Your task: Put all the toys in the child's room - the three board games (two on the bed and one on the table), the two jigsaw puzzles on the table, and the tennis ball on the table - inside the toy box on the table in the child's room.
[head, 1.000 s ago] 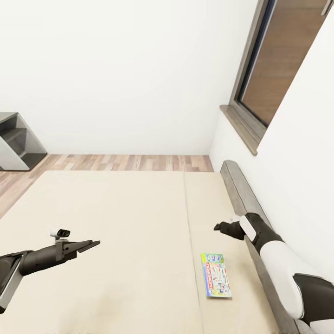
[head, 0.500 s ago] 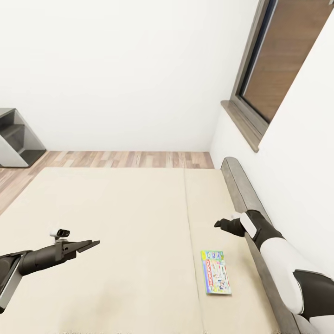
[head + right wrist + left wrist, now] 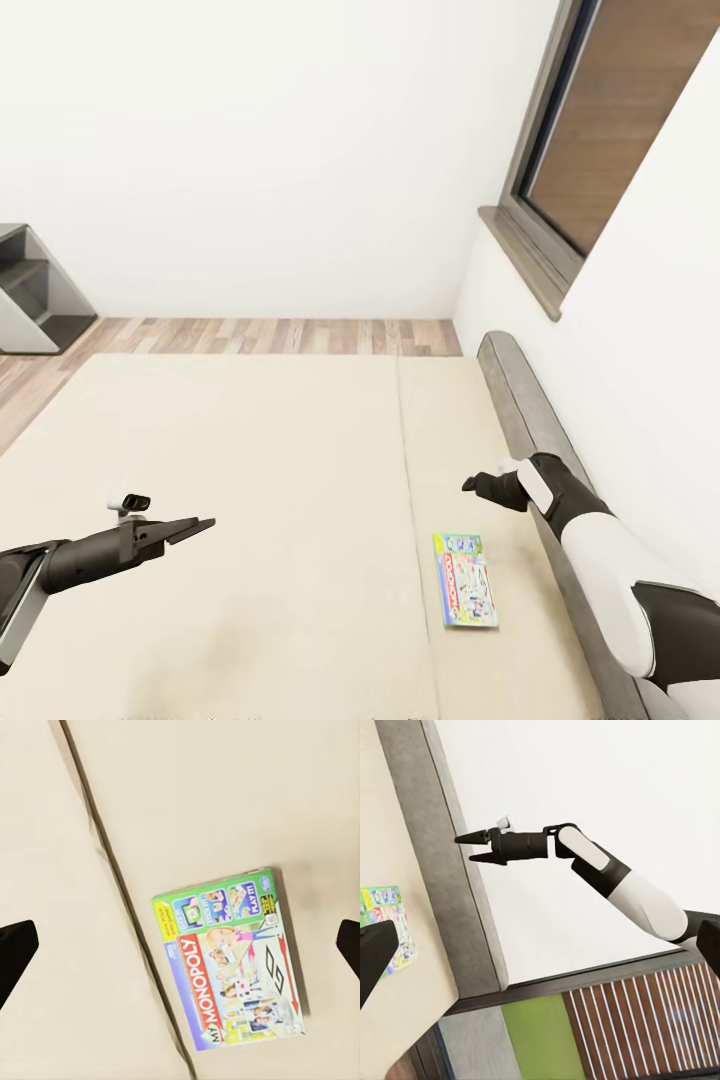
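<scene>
One board game [image 3: 465, 580], a green-topped printed box, lies flat on the beige bed [image 3: 250, 470] close to the grey headboard [image 3: 520, 410]. My right gripper [image 3: 468, 487] hovers above the mattress just beyond the game, open and empty. In the right wrist view the game [image 3: 229, 960] lies below and between the widely spread fingertips [image 3: 15, 949]. My left gripper [image 3: 203, 525] hangs open over the bed's left half, far from the game. The left wrist view shows the right gripper [image 3: 465, 847] with its jaws apart, and part of the game [image 3: 382, 915].
A grey shelf unit [image 3: 35, 295] stands at the far left on the wood-plank floor [image 3: 280, 337]. A dark-framed window [image 3: 610, 130] sits in the white wall above the headboard. The mattress has a seam [image 3: 405, 450] running lengthwise.
The whole head picture has drifted slightly upward, so the camera moved. Both arms keep their poses and the board game lies where it was on the bed.
</scene>
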`<state>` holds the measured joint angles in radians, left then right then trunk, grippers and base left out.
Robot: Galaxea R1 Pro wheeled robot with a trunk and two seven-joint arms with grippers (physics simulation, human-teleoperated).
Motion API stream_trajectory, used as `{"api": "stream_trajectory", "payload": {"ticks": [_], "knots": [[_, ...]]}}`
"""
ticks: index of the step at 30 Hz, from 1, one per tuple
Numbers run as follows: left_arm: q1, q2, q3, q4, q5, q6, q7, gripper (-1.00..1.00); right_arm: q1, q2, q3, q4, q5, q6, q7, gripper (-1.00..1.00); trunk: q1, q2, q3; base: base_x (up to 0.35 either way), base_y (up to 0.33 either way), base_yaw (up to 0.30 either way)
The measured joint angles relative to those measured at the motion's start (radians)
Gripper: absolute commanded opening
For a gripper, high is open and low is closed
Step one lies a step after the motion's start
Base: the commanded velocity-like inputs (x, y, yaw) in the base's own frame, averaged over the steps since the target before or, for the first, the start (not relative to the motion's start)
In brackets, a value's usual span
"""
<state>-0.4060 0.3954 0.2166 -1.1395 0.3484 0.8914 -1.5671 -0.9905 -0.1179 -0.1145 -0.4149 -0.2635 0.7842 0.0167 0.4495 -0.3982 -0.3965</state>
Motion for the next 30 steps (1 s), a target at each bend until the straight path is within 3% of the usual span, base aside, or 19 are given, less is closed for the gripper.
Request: {"api": "stream_trajectory", "payload": {"ticks": [23, 30], "knots": [[0.000, 0.002, 0.000, 0.000, 0.000, -0.001, 0.000, 1.00, -0.006, -0.005, 0.000, -0.005, 0.001, 0.001, 0.003, 1.00, 0.000, 0.000, -0.038, 0.000, 0.000, 0.000], [0.000, 0.003, 0.000, 0.000, 0.000, -0.001, 0.000, 1.00, -0.006, -0.005, 0.001, -0.009, -0.005, 0.003, 0.032, 1.00, 0.000, 0.000, -0.050, 0.000, 0.000, 0.000]]}}
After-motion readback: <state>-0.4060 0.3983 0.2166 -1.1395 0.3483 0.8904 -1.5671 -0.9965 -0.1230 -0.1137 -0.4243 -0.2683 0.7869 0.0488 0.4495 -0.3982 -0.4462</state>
